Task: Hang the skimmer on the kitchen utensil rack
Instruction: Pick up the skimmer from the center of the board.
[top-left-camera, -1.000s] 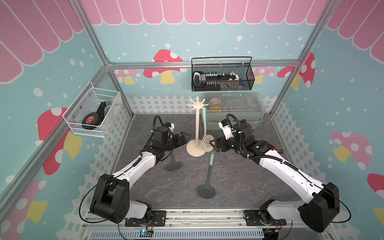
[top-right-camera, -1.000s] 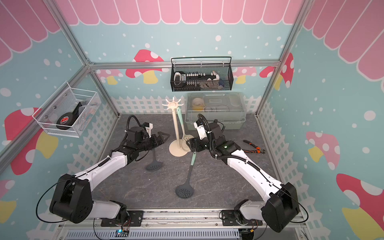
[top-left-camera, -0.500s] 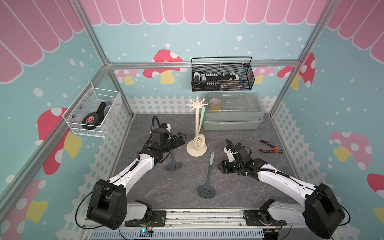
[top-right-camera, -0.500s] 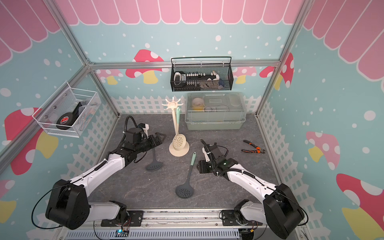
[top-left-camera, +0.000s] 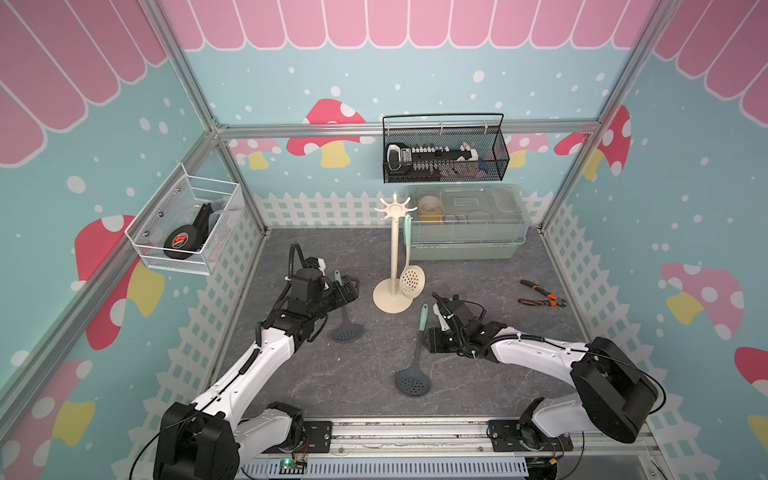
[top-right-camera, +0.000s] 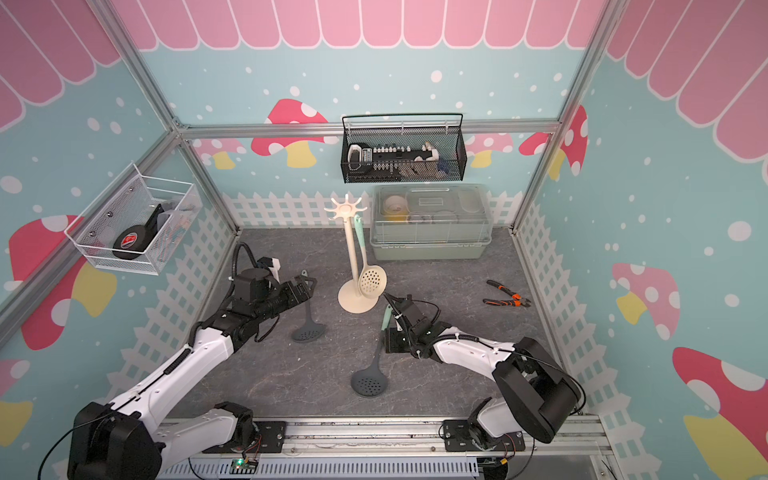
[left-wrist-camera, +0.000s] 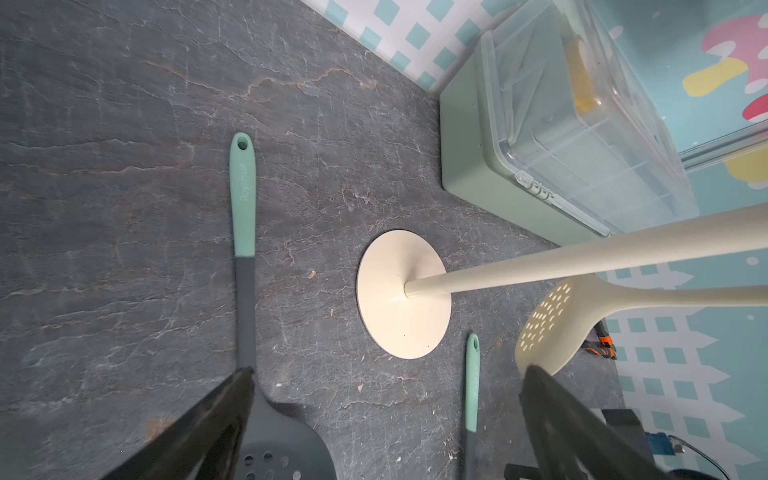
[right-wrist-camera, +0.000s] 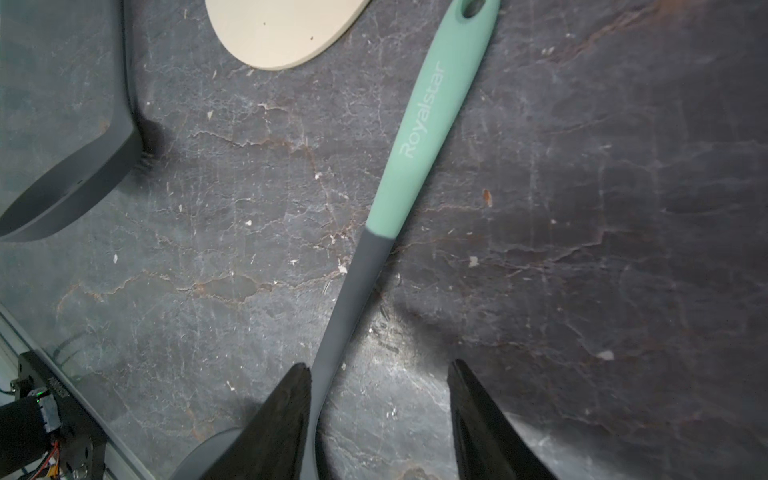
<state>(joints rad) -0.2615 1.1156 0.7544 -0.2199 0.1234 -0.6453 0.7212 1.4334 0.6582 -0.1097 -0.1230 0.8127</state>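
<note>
Cream perforated skimmer (top-left-camera: 411, 282) hangs on the cream hooked rack (top-left-camera: 392, 249), two grey skimmers (top-left-camera: 348, 330) (top-left-camera: 412, 380) lie beside its base, left gripper (left-wrist-camera: 388, 372) and right gripper (right-wrist-camera: 380, 365) spread

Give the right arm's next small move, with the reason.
Probably close the right gripper on the grey skimmer beneath it: its jaws stand open astride the shaft, which lies flat on the table, not yet lifted toward the kitchen utensil rack.

One cream pole-and-disc utensil rack (top-left-camera: 392, 257); three mint-handled perforated skimmers: cream plastic skimmer (top-left-camera: 412, 282), dark grey silicone skimmer (top-left-camera: 348, 331) at its eight o'clock, second grey skimmer (top-left-camera: 412, 381) at six; one orange-handled pliers (top-left-camera: 540, 294); two baskets: black mesh basket (top-left-camera: 444, 176), white mesh basket (top-left-camera: 178, 251); one clear-lidded green box (top-left-camera: 465, 251)
</note>
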